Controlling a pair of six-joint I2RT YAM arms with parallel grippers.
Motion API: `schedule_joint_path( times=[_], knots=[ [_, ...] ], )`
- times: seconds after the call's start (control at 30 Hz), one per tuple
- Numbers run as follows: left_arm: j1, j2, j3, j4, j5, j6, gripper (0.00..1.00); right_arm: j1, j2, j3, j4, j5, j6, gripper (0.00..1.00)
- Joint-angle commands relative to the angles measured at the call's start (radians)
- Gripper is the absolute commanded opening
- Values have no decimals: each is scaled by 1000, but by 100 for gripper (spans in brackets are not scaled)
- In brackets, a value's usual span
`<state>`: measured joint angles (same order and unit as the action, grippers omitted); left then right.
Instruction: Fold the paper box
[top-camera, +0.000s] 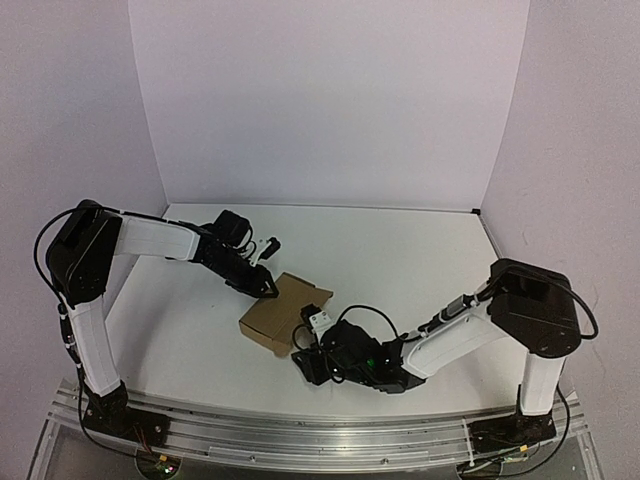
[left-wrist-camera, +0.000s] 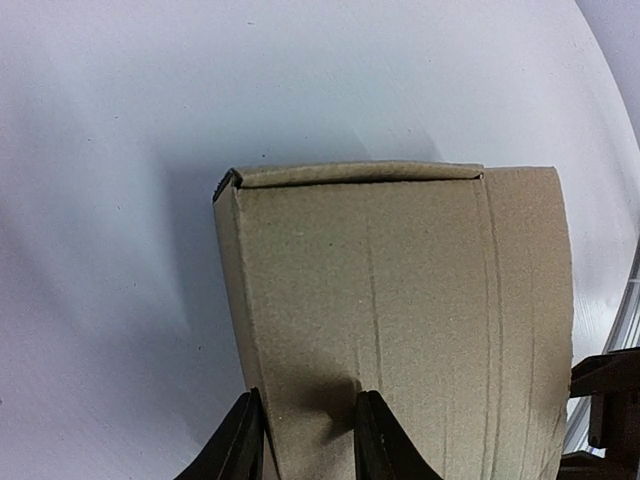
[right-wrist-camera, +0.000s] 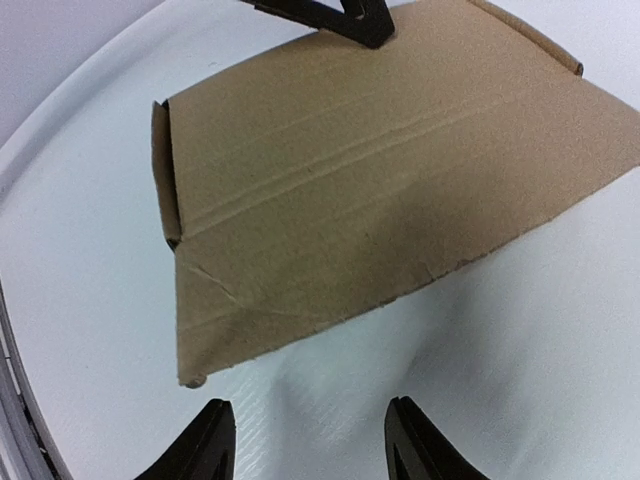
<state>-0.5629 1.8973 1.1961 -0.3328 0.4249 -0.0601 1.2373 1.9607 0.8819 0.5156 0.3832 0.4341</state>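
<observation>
box held down at one edge, the other pincer empty

the flat brown cardboard paper box lies on the white bench, between the two arms. the left pincer is narrow at the box's far edge and looks to be resting on the cardboard there. the right pincer stands wide with nothing in it, just short of the box's near edge, not touching. the box's near corner shows a stray crease. my judgement of the risk: a push from the near side could pivot the box about that single contact, or buckle the soft panel off its score lines.
</observation>
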Motion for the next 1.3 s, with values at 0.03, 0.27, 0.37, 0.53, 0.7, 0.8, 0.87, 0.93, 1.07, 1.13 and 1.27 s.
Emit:
schedule_joint_path(
  times=[0.03, 0.27, 0.37, 0.53, 0.7, 0.8, 0.87, 0.93, 1.07, 1.13, 1.27],
  knots=[
    [-11, 20, -35, -90, -16, 8, 31, -4, -73, 23, -14, -17, -34, 52],
    [-11, 16, -30, -95, -17, 9, 31, 54, -114, 67, -104, 84, -241, 61],
    [-10, 18, -27, -95, -18, 9, 31, 77, -171, 53, -112, 136, -397, 64],
    [-11, 20, -27, -93, -16, 8, 31, 79, -205, 42, -121, 148, -637, 82],
    [-11, 22, -39, -85, -12, 4, 31, 69, -88, 122, -137, 186, -859, 88],
    [-12, 22, -41, -83, -10, 2, 31, 46, -47, 164, -148, 157, -889, 88],
    [-12, 22, -39, -83, -10, 3, 31, 33, -26, 194, -151, 145, -896, 87],
    [-12, 21, -39, -82, -12, 4, 31, 27, -5, 223, -158, 138, -909, 83],
    [-12, 23, -38, -83, -12, 5, 31, 15, 25, 241, -172, 137, -920, 81],
    [-11, 23, -38, -83, -12, 6, 31, 12, 35, 244, -185, 141, -930, 81],
    [-12, 26, -38, -81, -9, 6, 31, 9, 53, 268, -220, 130, -948, 81]
  ],
)
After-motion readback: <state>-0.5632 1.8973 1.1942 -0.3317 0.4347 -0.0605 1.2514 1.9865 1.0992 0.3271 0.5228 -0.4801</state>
